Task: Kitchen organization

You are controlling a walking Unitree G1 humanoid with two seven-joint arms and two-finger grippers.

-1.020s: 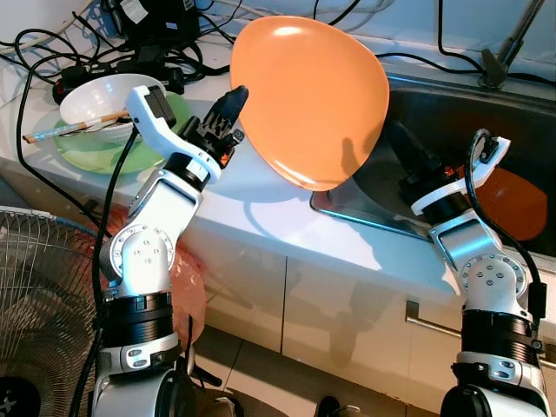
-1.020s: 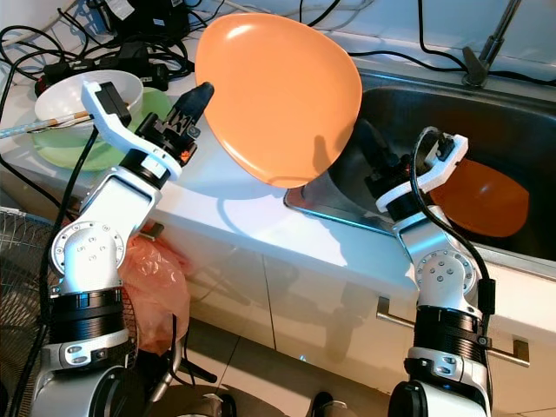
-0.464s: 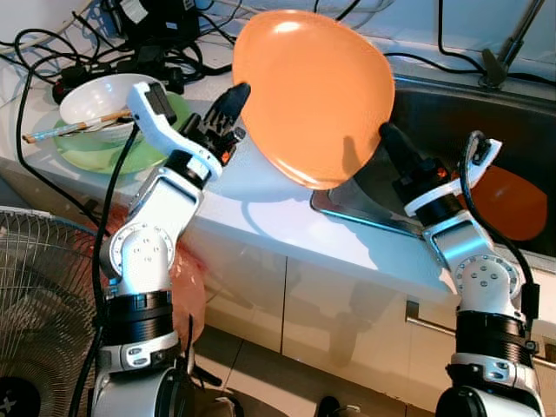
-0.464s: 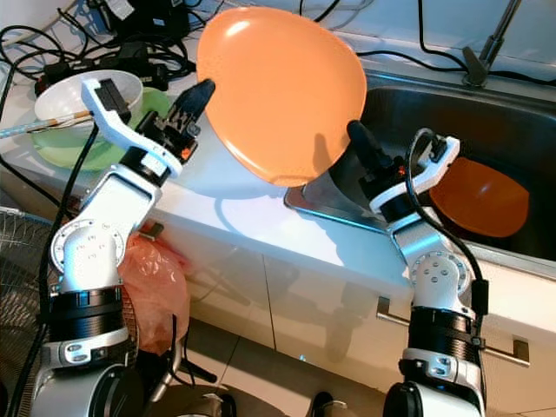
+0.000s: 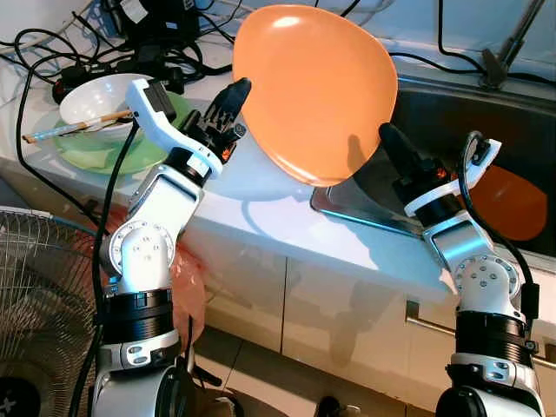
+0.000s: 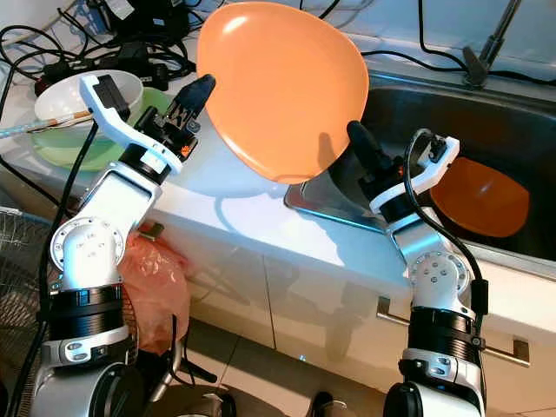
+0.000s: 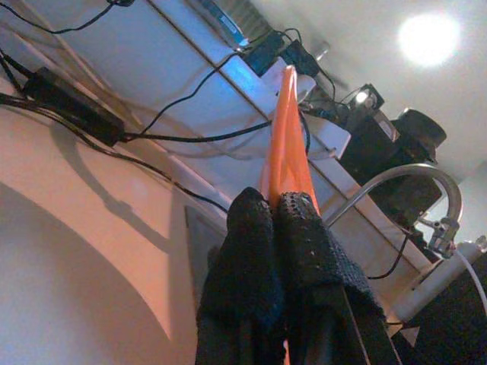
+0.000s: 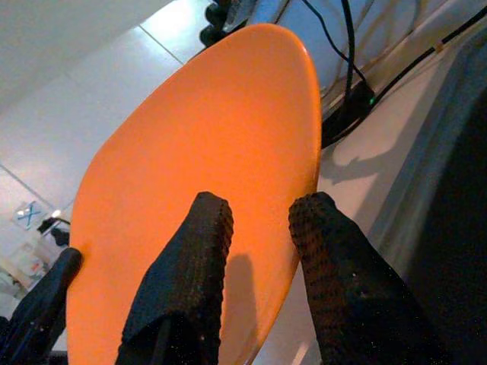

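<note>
Orange plate: tilted on edge above white counter, pinched by left gripper; right gripper spread beside sink.

Orange plate — in left fingers — aloft

Two silver arms with round screw-ringed joints and black bands; each end effector — left, right — has textured black fingers, white wrist bracket, black cable.
</note>
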